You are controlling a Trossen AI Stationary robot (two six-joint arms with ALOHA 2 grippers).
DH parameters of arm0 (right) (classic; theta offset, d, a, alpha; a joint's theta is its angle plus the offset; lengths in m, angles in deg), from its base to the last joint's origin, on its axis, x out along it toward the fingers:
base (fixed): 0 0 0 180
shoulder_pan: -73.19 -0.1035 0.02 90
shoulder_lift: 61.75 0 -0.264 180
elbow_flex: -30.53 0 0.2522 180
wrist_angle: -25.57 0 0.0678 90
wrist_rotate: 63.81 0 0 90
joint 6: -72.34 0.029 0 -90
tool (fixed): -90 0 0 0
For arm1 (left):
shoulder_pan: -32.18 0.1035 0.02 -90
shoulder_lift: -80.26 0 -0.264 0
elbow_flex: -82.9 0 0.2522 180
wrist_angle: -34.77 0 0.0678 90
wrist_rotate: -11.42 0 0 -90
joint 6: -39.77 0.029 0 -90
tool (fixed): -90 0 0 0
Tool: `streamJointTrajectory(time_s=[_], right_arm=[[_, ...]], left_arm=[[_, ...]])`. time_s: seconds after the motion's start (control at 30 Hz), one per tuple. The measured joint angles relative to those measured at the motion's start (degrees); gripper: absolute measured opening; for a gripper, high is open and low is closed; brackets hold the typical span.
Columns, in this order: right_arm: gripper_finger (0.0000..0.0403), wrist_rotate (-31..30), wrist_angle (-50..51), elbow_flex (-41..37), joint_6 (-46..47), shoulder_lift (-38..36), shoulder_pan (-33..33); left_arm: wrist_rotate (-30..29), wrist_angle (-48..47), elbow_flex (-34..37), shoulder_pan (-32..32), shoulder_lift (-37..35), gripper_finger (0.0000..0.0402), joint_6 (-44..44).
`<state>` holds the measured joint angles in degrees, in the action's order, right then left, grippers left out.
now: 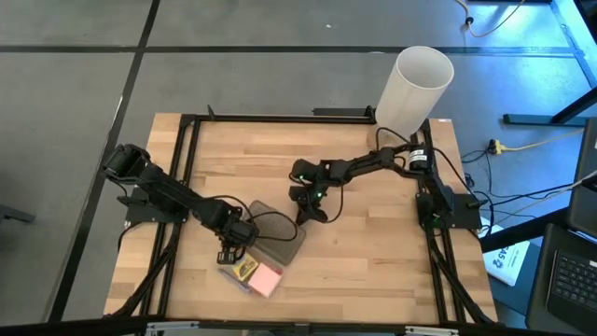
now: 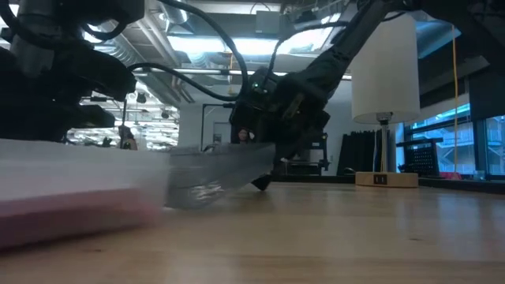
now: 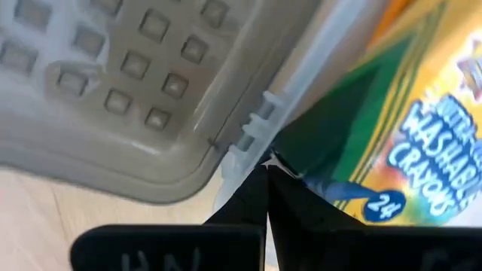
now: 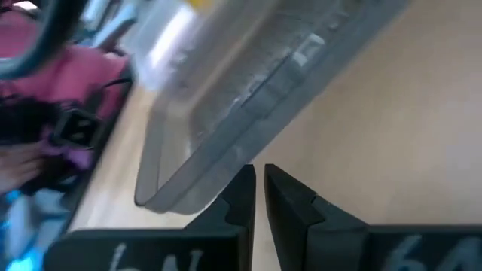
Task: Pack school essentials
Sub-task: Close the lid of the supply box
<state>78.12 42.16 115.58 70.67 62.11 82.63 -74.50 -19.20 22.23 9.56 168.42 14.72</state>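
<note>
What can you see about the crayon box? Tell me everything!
The crayon box is green and yellow cardboard with blue letters saying washable crayons and a 24. It lies flat near the table's front edge, beside the pink pad and inside the clear box with the grey dotted lid. The left gripper, shut, touches its green corner.

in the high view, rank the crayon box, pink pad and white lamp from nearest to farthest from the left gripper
1. Crayon box: right under the left gripper, near the table's front edge.
2. Pink pad: just past the crayon box, on its right.
3. White lamp: far off, at the back right corner.
</note>
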Motion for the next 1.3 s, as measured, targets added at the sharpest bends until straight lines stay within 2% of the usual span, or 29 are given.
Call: streamJointTrajectory(time_s=[0.07, 0.63, 1.3], right_arm=[[0.0035, 2.2, 0.6, 1.2, 0.1, 0.2, -0.5], [0.0035, 4.9, -0.1, 6.8, -1.6, 0.1, -2.6], [0.0035, 4.8, 1.6, 11.3, -1.6, -0.1, -3.8]], left_arm=[[0.0, 0.0, 0.0, 0.3, 0.0, 0.0, 0.0], [-0.9, 0.0, 0.0, 1.4, 0.0, 0.0, 0.1], [-4.8, -0.1, -0.1, 1.3, -4.0, 0.0001, -1.6]])
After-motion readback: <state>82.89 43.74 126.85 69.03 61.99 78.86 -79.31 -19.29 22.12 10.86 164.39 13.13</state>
